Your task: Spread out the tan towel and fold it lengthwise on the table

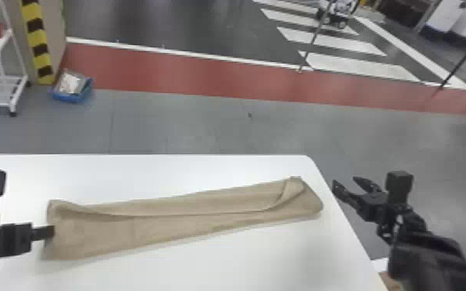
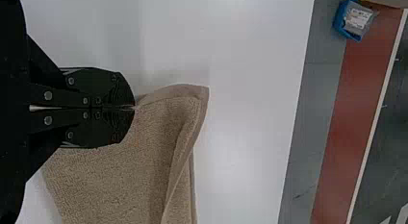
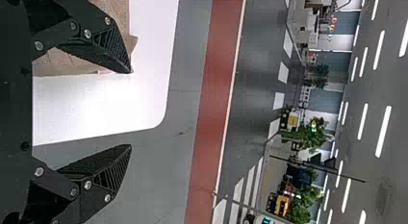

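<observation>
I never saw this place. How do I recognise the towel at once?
Look for the white table. Across it, from the left gripper toward the right edge, lies a long tan towel. Unlike that black gripper and the black right gripper, it is cloth, partly folded over lengthwise.

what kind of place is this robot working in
Probably a factory or warehouse-type hall: the floor has a red lane and white crosswalk stripes, and a post with yellow and black hazard stripes stands behind.

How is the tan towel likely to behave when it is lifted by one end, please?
The towel will probably hang floppy, since its edges curl and sag. Its looped, rough-looking surface suggests it won't slip easily. Its loosely turned-over layer may well fall open.
</observation>
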